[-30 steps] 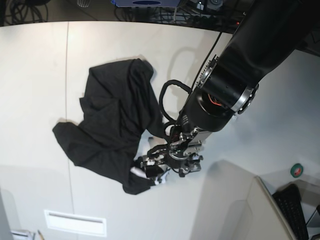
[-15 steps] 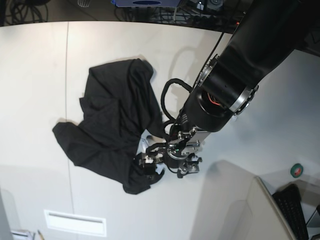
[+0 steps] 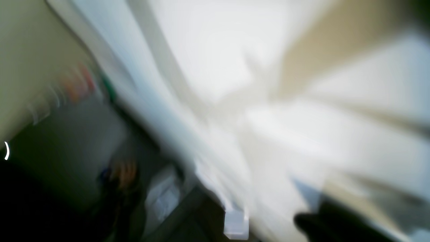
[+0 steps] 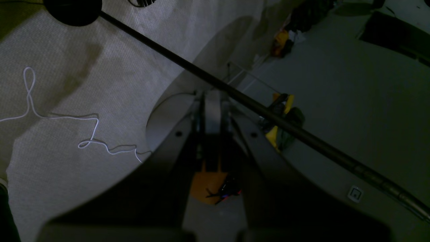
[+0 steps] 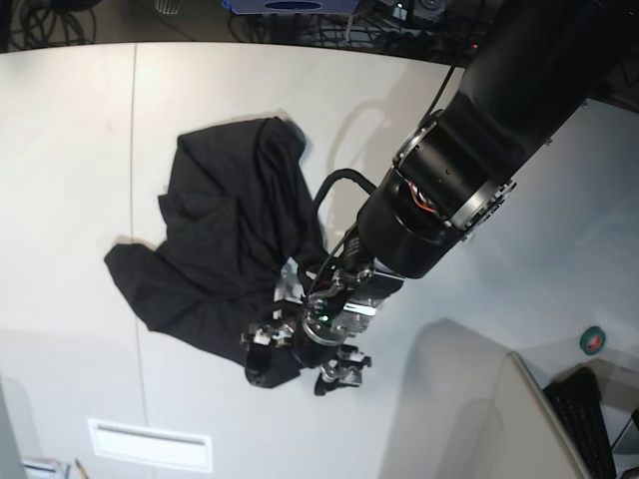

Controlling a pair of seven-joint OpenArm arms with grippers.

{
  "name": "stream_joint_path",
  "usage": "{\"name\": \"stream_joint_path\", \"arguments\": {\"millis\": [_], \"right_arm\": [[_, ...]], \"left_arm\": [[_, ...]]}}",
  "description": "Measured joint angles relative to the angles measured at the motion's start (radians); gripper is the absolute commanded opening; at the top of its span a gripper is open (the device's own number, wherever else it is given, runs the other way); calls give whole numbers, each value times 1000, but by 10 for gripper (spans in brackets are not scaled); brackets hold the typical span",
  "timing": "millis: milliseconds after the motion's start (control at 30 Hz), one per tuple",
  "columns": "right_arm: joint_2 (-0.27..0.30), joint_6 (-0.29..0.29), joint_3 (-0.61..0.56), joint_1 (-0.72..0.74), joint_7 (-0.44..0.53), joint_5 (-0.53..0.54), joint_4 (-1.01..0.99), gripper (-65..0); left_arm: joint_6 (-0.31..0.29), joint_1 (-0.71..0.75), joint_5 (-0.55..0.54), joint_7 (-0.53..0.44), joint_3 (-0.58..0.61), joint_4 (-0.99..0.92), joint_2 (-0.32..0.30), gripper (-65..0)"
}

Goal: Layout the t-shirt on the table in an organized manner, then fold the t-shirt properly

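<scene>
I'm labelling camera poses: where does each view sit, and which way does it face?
Base: overhead, facing down on the off-white table and crumpled black cloth t-shirt; the left arm's tool shows.
Left wrist: motion-blurred, only pale surfaces; no tool discernible.
Right wrist: faces away from the table, toward the floor and a white cord.
Shared: nothing identifiable.

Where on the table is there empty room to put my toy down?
The table is bare left of the seam line, and also along the top edge above the t-shirt. Bare too on the far right, above the green thing. It is crowded at the shirt's lower corner, where the left end effector hangs.
</scene>
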Motion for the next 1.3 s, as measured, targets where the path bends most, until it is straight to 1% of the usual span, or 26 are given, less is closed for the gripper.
{"name": "stream_joint_path", "arguments": {"millis": [33, 133, 233, 333, 433, 467, 500, 567, 600, 733, 800, 833, 867, 900, 933, 1100, 1167, 1233, 1267, 1300], "right_arm": [[0, 0, 0, 0, 0, 0, 0, -650], [0, 0, 0, 0, 0, 0, 0, -650], [0, 0, 0, 0, 0, 0, 0, -650], [0, 0, 0, 2, 0, 0, 0, -650], [0, 0, 0, 11, -1, -2, 0, -650], [0, 0, 0, 17, -1, -7, 0, -650], [0, 0, 0, 20, 2, -5, 0, -650], [0, 0, 0, 21, 4, 0, 0, -650], [0, 0, 0, 21, 3, -1, 0, -650], [0, 0, 0, 19, 0, -6, 0, -650], [0, 0, 0, 20, 0, -4, 0, -650], [0, 0, 0, 20, 0, -6, 0, -650], [0, 0, 0, 20, 0, -6, 0, -650], [0, 0, 0, 19, 0, -6, 0, -650], [0, 0, 0, 19, 0, -6, 0, -650], [-2, 0, 0, 21, 0, -4, 0, -650], [0, 0, 0, 22, 0, -3, 0, -650], [0, 0, 0, 31, -4, -10, 0, -650], [0, 0, 0, 34, 0, -5, 0, -650], [-1, 0, 0, 35, 4, 1, 0, -650]], "left_arm": [[8, -1, -1, 0, 0, 0, 0, -110], [2, 2, -1, 1, 0, 2, 3, -110], [2, 2, -1, 57, 37, 12, 2, -112], [3, 9, -3, 84, 61, 58, -6, -165], [4, 11, -3, 80, 61, 122, -6, -178], [18, 14, -3, 80, 61, 142, -5, -171], [46, 17, -3, 101, 61, 165, -5, -163], [107, 24, -6, 171, 63, 224, -5, -148], [128, 27, -7, 185, 63, 257, -11, -143], [228, 50, -6, 203, 64, 435, -69, -143], [233, 69, -9, 207, 66, 507, -101, -143], [239, 72, -9, 215, 71, 514, -103, -143], [251, 72, -8, 254, 71, 514, -102, -148], [250, 72, -9, 294, 68, 520, -103, -151], [249, 73, -10, 313, 68, 532, -109, -151], [239, 86, -9, 317, 67, 600, -153, -153], [255, 95, -8, 319, 74, 617, -170, -153], [251, 106, -8, 324, 77, 640, -185, -155], [267, 113, -8, 324, 78, 652, -188, -155], [296, 117, -7, 341, 80, 665, -192, -155]]}}
